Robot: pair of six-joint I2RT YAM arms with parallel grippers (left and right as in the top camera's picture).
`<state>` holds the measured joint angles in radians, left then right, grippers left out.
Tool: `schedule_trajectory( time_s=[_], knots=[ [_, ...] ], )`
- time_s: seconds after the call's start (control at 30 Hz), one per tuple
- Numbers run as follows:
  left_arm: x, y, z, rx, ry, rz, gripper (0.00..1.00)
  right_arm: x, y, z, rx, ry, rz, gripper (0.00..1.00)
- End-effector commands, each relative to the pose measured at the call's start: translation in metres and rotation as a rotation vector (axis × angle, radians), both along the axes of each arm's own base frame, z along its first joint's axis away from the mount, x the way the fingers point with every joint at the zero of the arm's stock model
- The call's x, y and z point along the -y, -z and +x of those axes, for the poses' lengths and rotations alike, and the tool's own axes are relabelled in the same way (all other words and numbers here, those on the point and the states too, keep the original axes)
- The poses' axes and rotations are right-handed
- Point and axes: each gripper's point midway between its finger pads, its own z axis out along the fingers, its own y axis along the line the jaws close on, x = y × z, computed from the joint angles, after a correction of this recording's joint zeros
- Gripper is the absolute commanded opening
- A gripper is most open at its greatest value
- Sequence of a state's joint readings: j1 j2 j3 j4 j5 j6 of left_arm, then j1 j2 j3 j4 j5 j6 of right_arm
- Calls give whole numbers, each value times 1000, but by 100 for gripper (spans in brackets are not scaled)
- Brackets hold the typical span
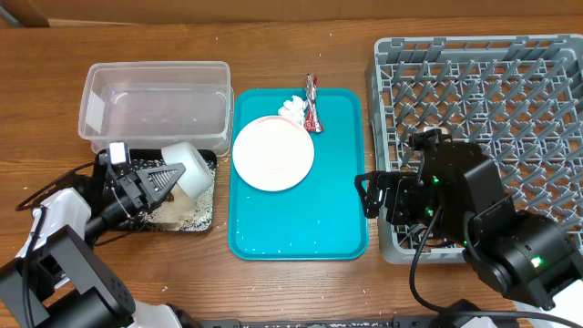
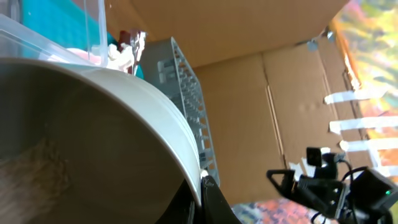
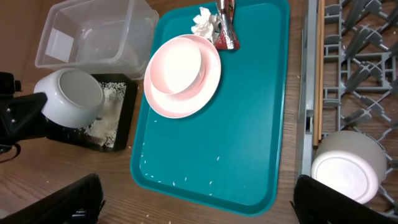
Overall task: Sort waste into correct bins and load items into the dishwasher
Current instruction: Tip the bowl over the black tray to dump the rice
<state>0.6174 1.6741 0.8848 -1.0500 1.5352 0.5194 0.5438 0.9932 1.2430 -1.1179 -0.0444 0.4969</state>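
Observation:
My left gripper [image 1: 168, 179] is shut on the rim of a white bowl [image 1: 189, 168] and holds it tipped on its side over the black bin [image 1: 206, 210] that has rice in it. The bowl fills the left wrist view [image 2: 87, 143]; it also shows in the right wrist view [image 3: 69, 94]. A pink plate [image 1: 273, 153] with a pink bowl on it lies on the teal tray [image 1: 301, 228]. A crumpled tissue [image 1: 292, 110] and a red wrapper [image 1: 312, 102] lie at the tray's far end. My right gripper [image 3: 196, 202] is open and empty by the tray's right side.
A clear plastic tub [image 1: 157, 102] stands behind the black bin. The grey dishwasher rack [image 1: 483, 91] is at the right, with a white bowl [image 3: 347, 167] upside down in its near left corner. Rice grains are scattered on the tray.

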Motion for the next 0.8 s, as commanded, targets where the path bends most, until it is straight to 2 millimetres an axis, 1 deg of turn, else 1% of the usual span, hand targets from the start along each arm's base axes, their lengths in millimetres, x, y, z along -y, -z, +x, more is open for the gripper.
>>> schedule_trajectory(
  time_s=[0.0, 0.13, 0.4, 0.43, 0.5, 0.53, 0.57, 0.6, 0.7, 0.73, 0.77],
  knots=[
    [-11, -4, 1, -3, -44, -48, 4, 2, -8, 2, 24, 11, 7, 100],
    [-16, -2, 0, -18, -60, -42, 4, 2, -8, 2, 24, 11, 7, 100],
    [-13, -7, -2, -46, -64, -90, 4, 1, -8, 2, 24, 11, 8, 100],
    [-13, -7, -2, -28, -64, -77, 4, 1, -8, 2, 24, 11, 8, 100],
    [-14, 0, -2, -12, -53, -21, 4, 1, -8, 2, 24, 11, 8, 100],
    [-13, 0, -2, -47, -54, -47, 4, 1, -8, 2, 24, 10, 8, 100],
    [-11, -1, -4, -50, -50, -49, 4, 1, -8, 2, 23, 8, 10, 100],
    [-9, 0, -5, -24, -40, -16, 4, 1, -8, 2, 22, 8, 10, 100],
    [-1, 13, -10, -22, 12, 83, 4, 1, -8, 2, 23, 8, 10, 100],
    [2, 16, -11, -26, 27, 102, 4, 1, -8, 2, 22, 8, 10, 100],
    [3, 14, -12, -27, 28, 94, 4, 1, -8, 2, 22, 8, 10, 100]
  ],
)
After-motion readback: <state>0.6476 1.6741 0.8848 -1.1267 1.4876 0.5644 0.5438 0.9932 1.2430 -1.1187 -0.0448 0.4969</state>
